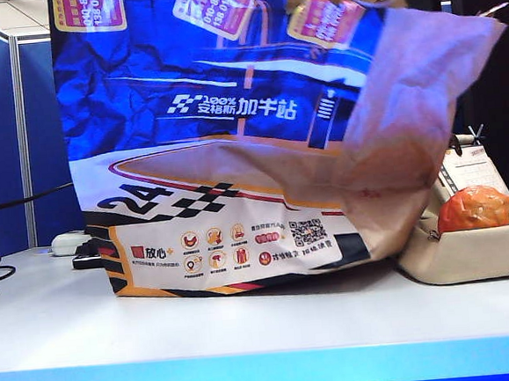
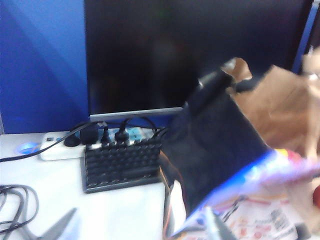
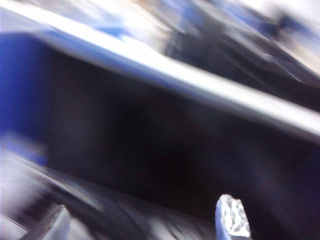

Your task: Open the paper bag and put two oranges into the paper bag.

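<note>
Bag upright on table, one orange beside it.

Exterior: bag [image 1: 224, 140] standing mid-table, brown side bulging right; orange [image 1: 478, 208] in tray [image 1: 471, 257] just right of bag. Left wrist: left gripper [image 2: 145, 227] over bag's near edge, fingertips apart, gripping nothing; keyboard [image 2: 122, 165] beyond. Right wrist: heavy blur; right gripper [image 3: 145, 222] fingers spread, empty.
</note>
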Controlling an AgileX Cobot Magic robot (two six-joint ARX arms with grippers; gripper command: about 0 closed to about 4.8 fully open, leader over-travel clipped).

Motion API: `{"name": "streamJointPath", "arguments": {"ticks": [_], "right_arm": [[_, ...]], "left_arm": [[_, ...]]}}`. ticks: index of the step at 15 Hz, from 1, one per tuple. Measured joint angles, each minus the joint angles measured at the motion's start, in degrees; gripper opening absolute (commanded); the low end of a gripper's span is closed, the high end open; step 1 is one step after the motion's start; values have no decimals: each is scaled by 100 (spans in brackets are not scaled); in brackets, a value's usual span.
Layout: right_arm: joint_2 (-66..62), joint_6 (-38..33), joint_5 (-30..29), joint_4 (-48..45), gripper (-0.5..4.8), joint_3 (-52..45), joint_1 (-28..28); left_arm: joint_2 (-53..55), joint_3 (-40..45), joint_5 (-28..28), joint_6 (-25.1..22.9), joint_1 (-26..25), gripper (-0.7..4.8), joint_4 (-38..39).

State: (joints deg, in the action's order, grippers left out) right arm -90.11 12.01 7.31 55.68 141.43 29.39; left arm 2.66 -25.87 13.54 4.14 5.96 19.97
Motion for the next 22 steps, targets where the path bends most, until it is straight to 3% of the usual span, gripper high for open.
{"name": "streamJointPath", "arguments": {"ticks": [1, 2, 3, 4, 6, 9, 11, 12, 15, 17, 18, 20, 22], "right_arm": [[422, -101, 767, 828, 355, 0, -61], [787, -382, 1095, 1405, 355, 0, -48], [1145, -531, 1351, 1869, 355, 0, -79], [1436, -573, 1685, 2072, 355, -7, -92], [2223, -977, 2118, 2358, 354, -59, -92], [4052, -1598, 1838, 2302, 313, -861, -92], [5031, -1759, 1152, 2330, 314, -2162, -90], [5613, -1928, 1036, 2428, 314, -3582, -90], [5860, -1832, 1005, 2404, 316, -6247, -90], [5652, -1456, 1467, 1720, 313, -7508, -92], [5617, -1405, 1486, 332, 314, -8253, -90], [5248, -1451, 1419, -977, 316, -8712, -92], [4562, -1519, 1340, -1331, 319, -8920, -208]], "left_arm": [[155, 17, 422, 579, 0, 363, -389], [472, 177, 1211, 1355, 4, 405, -1108], [920, 387, 1825, 1912, 26, 415, -1528], [1377, 590, 2092, 2020, 87, 415, -1513], [1888, 662, 2308, 2011, 107, 415, -1436], [1967, 636, 2459, 1941, 140, 414, -2065], [1967, 603, 2424, 1923, 142, 414, -2330], [1967, 590, 2284, 1921, 142, 414, -2540], [1958, 273, 2221, 1652, 142, 414, -2553], [1963, 85, 2149, 1429, 142, 414, -2527], [1967, -107, 2048, 1191, 142, 414, -2387], [2024, -216, 2050, 1075, 142, 414, -2251], [2059, -299, 2033, 970, 142, 414, -2076]]}}
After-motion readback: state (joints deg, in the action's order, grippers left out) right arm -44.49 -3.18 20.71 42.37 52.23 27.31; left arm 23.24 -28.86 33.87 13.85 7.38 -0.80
